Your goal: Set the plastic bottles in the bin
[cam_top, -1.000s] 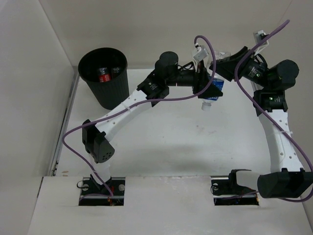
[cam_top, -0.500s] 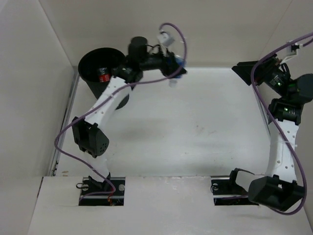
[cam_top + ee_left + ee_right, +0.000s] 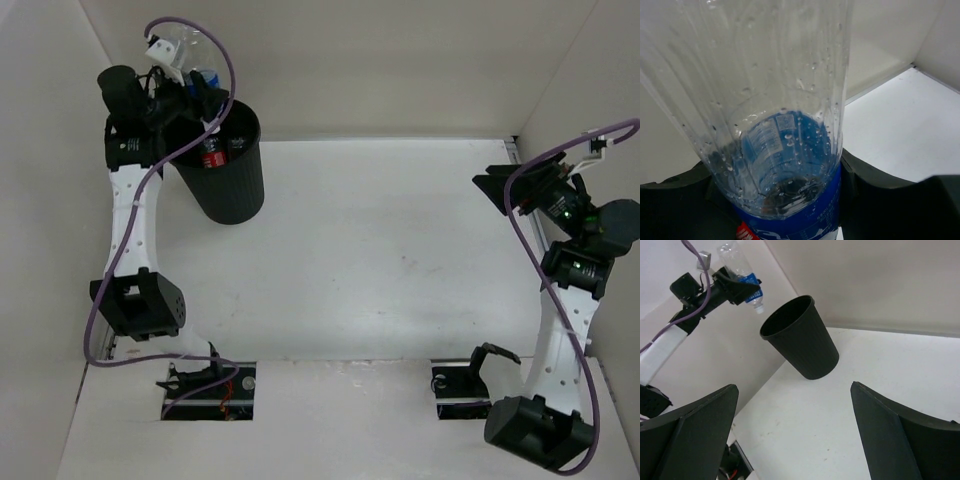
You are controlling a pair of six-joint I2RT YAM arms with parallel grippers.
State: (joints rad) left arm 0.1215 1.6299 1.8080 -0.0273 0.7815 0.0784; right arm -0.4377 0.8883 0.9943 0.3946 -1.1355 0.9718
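1. The step in hand is the drop of one bottle. The left gripper (image 3: 746, 290) is closed around the blue-label bottle (image 3: 742, 269), at the band of the label.
2. The bottle is in the air, above the bin (image 3: 228, 195) and toward its far-left rim. It is tilted, with the white cap pointing down toward the opening and the clear body rising away from the bin.
3. In the left wrist view the bottle fills the picture. It seems to be empty, with only water drops on the inner wall, so I judge it is light and will fall easily.
4. Inside the bin a red-label bottle (image 3: 212, 150) lies near the far wall, with something dark just beside it. What else is inside is too dark to tell.
5. The right gripper (image 3: 795, 405) has its jaws wide apart and holds nothing. It is well apart from the bin, on the opposite side of the table (image 3: 380, 260).
6. No bottle shows on the table around the bin, so this may be the last one.
7. The next move, as I judge it, is to bring the cap fully over the opening of the bin and then to open the left jaws.
8. From these views I cannot tell if the bottle is inside the rim line or just outside. If it is released too early, it could hit the rim and fall outside the bin.
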